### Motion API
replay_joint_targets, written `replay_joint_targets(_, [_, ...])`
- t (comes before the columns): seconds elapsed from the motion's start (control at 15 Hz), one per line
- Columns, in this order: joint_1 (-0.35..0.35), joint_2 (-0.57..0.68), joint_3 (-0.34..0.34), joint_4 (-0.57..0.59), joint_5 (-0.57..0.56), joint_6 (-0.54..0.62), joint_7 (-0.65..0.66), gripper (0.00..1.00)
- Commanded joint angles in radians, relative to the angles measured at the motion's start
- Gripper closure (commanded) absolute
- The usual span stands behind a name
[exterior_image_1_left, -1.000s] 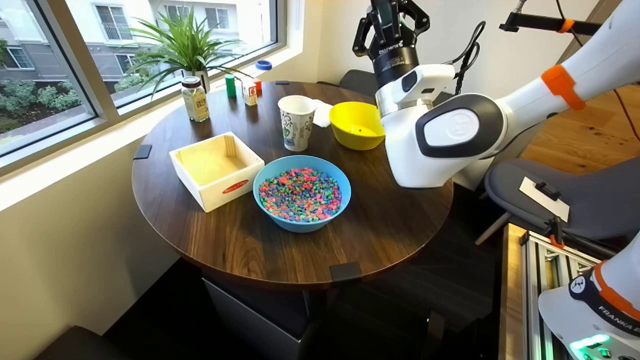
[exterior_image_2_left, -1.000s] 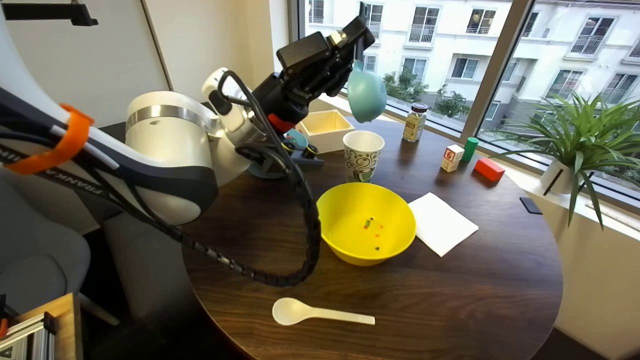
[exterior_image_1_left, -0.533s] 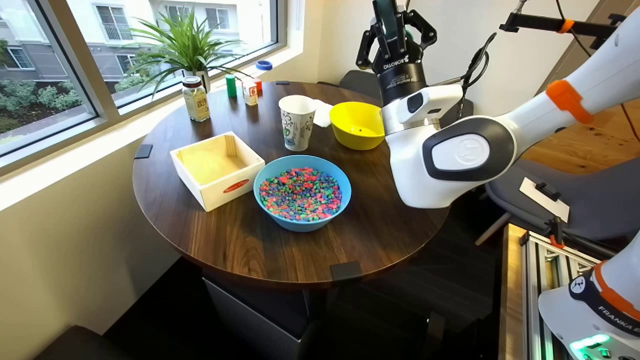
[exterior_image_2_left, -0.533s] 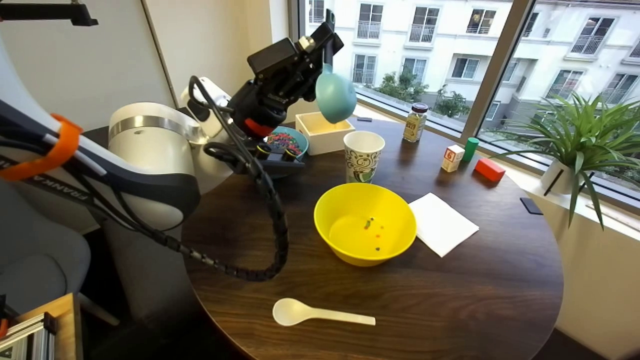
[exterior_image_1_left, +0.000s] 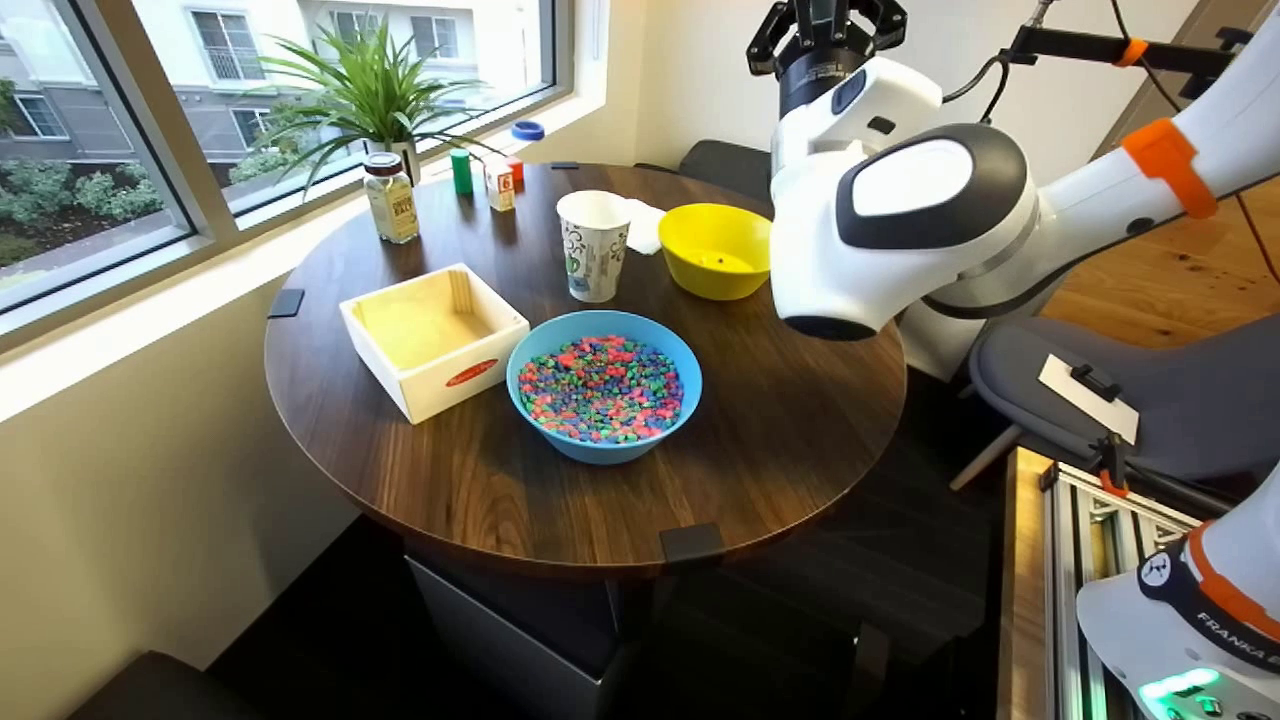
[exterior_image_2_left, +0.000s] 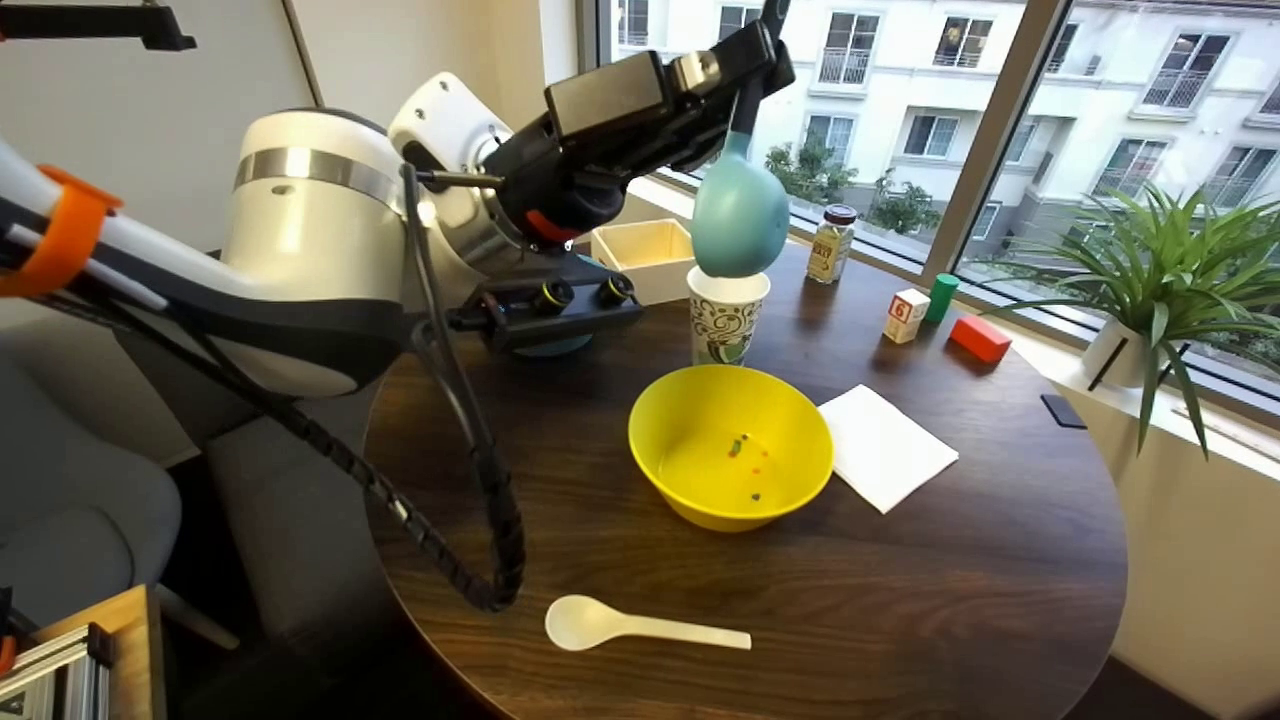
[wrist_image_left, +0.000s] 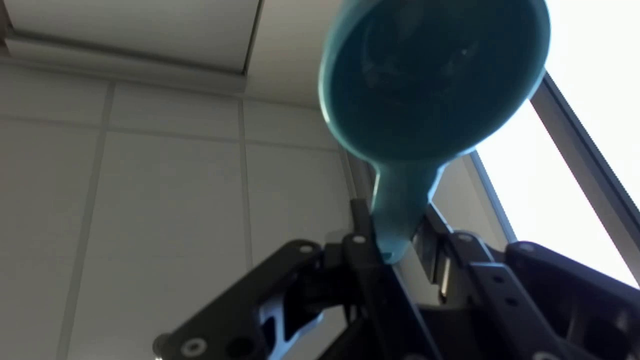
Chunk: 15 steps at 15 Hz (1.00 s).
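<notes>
My gripper (exterior_image_2_left: 765, 70) is shut on a teal ladle (exterior_image_2_left: 740, 215) with a dark handle, held high above the table. In an exterior view the ladle's bowl hangs below the fingers and overlaps the rim of a patterned paper cup (exterior_image_2_left: 725, 325); I cannot tell the height between them. In the wrist view the fingers (wrist_image_left: 395, 220) sit around the ladle's neck, and the ladle's bowl (wrist_image_left: 435, 80) looks dark, with no bits clearly visible inside. In an exterior view the gripper (exterior_image_1_left: 825, 25) is cut off by the top edge and the ladle is out of view.
A yellow bowl (exterior_image_2_left: 680, 430) holds a few coloured bits. A blue bowl (exterior_image_1_left: 600, 452) holds many, beside a wooden box (exterior_image_1_left: 450, 385). A white spoon (exterior_image_2_left: 640, 628), napkin (exterior_image_2_left: 885, 450), spice jar (exterior_image_2_left: 830, 245), number block (exterior_image_2_left: 905, 317), green cylinder (exterior_image_2_left: 940, 298) and red block (exterior_image_2_left: 979, 340) lie about.
In an exterior view the gripper and ladle went left, then back right and closer to the camera. The arm's wrist also turned. The ladle stays gripped; table things have not moved.
</notes>
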Motion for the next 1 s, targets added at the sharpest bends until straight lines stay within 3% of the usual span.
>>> replay_joint_targets(0.0, [0.011, -0.046, 0.001, 0.046, 0.169, 0.109, 0.042, 0.94])
replay_joint_targets(0.93, [-0.002, -0.196, -0.084, 0.070, 0.738, 0.628, 0.036, 0.94])
